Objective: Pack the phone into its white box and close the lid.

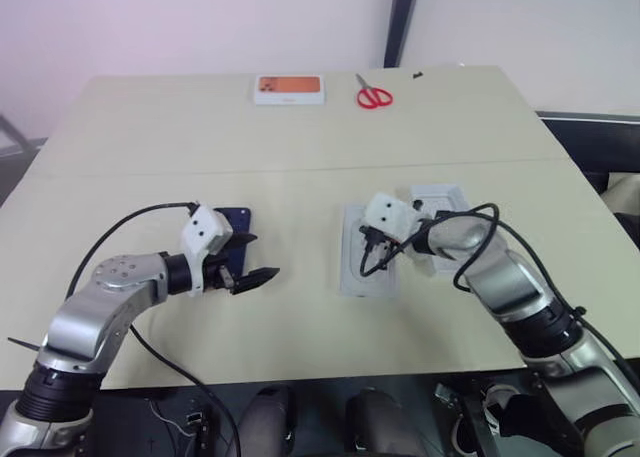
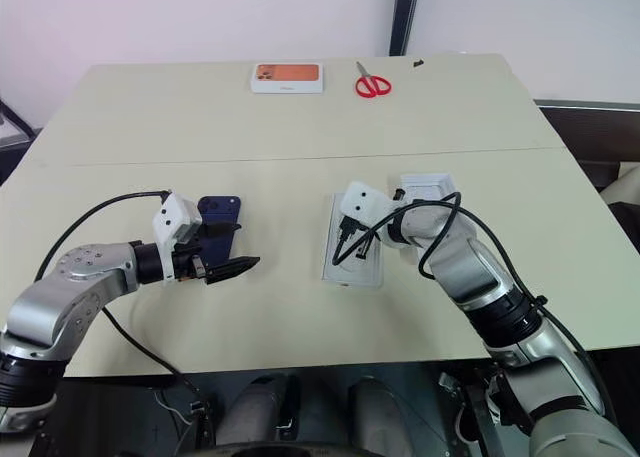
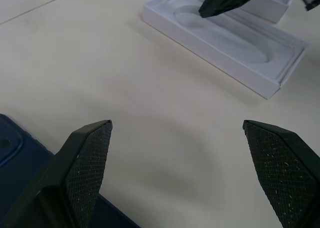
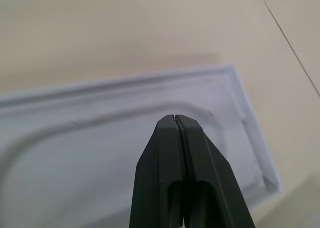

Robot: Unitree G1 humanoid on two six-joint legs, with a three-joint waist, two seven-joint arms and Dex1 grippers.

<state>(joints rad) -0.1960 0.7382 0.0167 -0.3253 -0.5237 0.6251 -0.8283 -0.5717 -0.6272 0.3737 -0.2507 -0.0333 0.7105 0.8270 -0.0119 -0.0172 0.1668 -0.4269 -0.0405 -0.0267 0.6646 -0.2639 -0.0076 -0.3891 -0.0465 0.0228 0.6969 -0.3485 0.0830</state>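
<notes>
The left end effector (image 1: 255, 260) is spread wide above the beige bench (image 1: 300, 127), with the slim dark navy-blue phone (image 1: 236, 227) lying flat just beneath and behind its fingers. The right end effector (image 4: 176, 119), fingers pressed together and holding nothing, hangs over a white rectangular cardboard tray with an oval recess (image 1: 368, 267).

Prob. lab/office: bare beige table (image 1: 300, 127), plain white wall (image 1: 180, 22), scissors (image 1: 374, 95).
</notes>
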